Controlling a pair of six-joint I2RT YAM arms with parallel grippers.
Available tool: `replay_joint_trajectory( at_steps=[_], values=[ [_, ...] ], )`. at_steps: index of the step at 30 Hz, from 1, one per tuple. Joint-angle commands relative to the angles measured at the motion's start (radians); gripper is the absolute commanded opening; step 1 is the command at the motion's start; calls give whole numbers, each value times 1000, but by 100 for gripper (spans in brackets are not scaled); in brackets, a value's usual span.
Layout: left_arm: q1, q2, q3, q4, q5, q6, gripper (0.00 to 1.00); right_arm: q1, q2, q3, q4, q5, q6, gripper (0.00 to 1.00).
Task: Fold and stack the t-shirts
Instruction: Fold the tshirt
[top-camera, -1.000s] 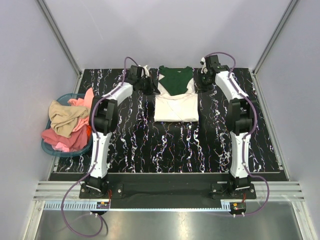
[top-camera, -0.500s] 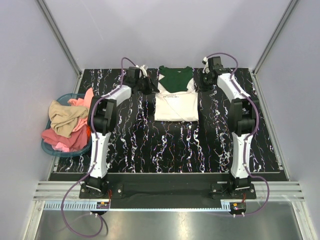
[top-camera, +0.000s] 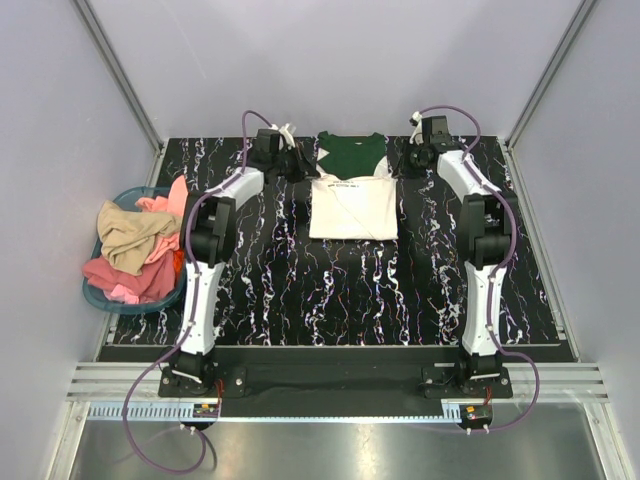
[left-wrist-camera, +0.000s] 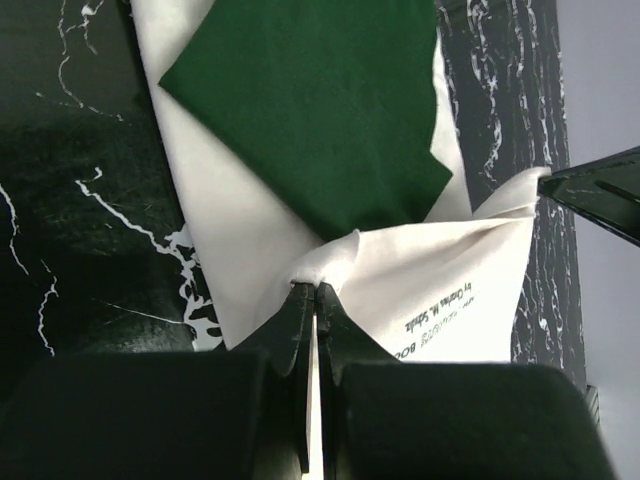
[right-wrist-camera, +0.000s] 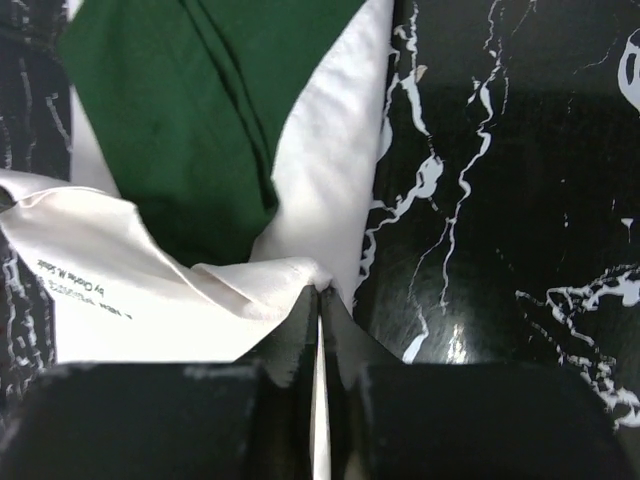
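I find the left gripper (left-wrist-camera: 314, 290) clenched on a pinch of the cream-white t-shirt (left-wrist-camera: 440, 290), its fingers pressed together with the cloth bunched right at their tips. The right gripper (right-wrist-camera: 320, 292) is clamped the same way on the opposite side of that shirt, a gathered fold caught at its tips. Between the two grippers the raised cream-white edge spans in a creased band. The small dark lettering shows on it, to the right of the left gripper's fingers and to the left of the right gripper's. The dark green t-shirt (left-wrist-camera: 320, 100) lies just beyond both sets of tips, resting flat on cream-white cloth that shows along its sides. From overhead, the rest of the cream-white shirt lies as a flat rectangle on the black marbled table (top-camera: 330, 290), between the two grippers and on their base side. A blue basket (top-camera: 92, 297) sits well off to the left of the left gripper — pink and tan clothes (top-camera: 130, 240) are heaped in it.
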Motion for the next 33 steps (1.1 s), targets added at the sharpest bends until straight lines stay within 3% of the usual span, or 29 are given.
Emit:
replay_joint_trajectory(
  at_steps=[1,6,7,9,13,17,23,33],
  values=[
    [13,26,60,18,14,0,6,-18,54,45,75,-8,1,9],
    [23,2,67,-58,4,22,30,-41,74,134,41,-73,24,38],
    [26,-10,58,-79,-14,49,31,-52,66,154,9,-89,30,46],
    [30,-62,24,-134,-31,77,32,-58,22,150,-20,-111,47,51],
    [37,-173,-77,-210,-77,134,38,-61,-91,-15,-60,-171,69,52],
    [23,-286,-237,-199,-34,124,39,-60,-181,-189,-51,-263,86,47],
    [-29,-342,-441,-159,26,141,39,-57,-277,-378,-33,-340,44,51],
    [-70,-299,-470,-151,27,173,40,-58,-299,-537,-30,-350,-52,53]
  ],
)
